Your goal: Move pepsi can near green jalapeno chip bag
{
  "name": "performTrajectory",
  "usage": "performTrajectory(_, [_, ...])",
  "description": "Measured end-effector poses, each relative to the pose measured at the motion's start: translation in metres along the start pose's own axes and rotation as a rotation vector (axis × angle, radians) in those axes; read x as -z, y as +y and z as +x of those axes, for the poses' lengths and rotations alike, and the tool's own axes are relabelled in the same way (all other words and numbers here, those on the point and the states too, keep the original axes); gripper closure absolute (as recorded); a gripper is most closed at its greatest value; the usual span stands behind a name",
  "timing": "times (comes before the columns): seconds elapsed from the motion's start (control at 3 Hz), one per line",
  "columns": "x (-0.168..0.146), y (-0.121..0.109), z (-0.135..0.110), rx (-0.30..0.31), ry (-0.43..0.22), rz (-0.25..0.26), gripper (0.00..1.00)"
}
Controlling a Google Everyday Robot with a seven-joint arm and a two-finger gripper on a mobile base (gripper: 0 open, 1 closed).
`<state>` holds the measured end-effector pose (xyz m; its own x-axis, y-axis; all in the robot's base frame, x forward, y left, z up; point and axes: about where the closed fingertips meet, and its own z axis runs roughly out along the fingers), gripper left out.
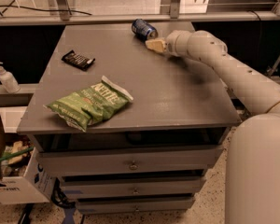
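Reaching my gripper [154, 44] toward the small blue cylindrical pepsi can [144, 29] lying at the bench's far edge.
Light, slick, rolls easily; grasp mid-body; the crinkled green jalapeno chip bag [88, 105] sits near the front-left corner.

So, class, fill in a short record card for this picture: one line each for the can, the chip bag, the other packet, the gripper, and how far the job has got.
pepsi can: lying on its side at the table's far edge, right of centre
green jalapeno chip bag: lying flat at the near left corner
black packet: flat, on the left side, beyond the bag
gripper: low over the table, right beside the can on its near side
table: grey top, drawers below
progress: can far from the bag, not yet moved
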<state>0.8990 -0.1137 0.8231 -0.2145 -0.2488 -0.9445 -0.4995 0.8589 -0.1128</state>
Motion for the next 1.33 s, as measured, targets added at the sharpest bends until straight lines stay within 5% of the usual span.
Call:
performTrajectory(0.33, [0.009, -0.013, -0.008, -0.059, -0.026, 0.003, 0.0])
performTrajectory(0.67, [0.018, -0.028, -0.018, -0.209, -0.077, -0.033, 0.0])
performTrajectory(1.0, [0.026, -0.032, -0.029, -0.338, -0.116, -0.086, 0.0])
performTrajectory(1.33, [0.027, -0.022, -0.035, -0.4, -0.129, -0.15, 0.0])
